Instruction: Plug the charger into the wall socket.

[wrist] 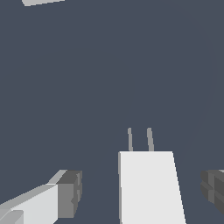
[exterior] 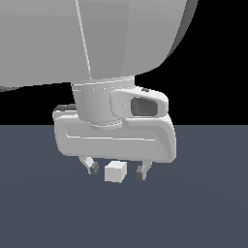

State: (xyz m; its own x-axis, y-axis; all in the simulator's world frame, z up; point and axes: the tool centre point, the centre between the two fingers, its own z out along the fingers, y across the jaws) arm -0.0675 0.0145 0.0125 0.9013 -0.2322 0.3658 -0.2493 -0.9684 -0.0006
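Note:
The charger is a small light-grey cube resting on the dark floor. In the wrist view the charger shows two thin prongs pointing away from the camera. My gripper is open and straddles the cube, with one finger on each side. In the wrist view the gripper has a gap between each dark pad and the cube's sides. A light-grey sliver shows at the rim of the wrist view. Too little of it shows to tell whether it is the wall socket.
The arm's large white body fills the upper part of the exterior view and hides what lies behind it. The dark blue-grey floor stretches around the cube.

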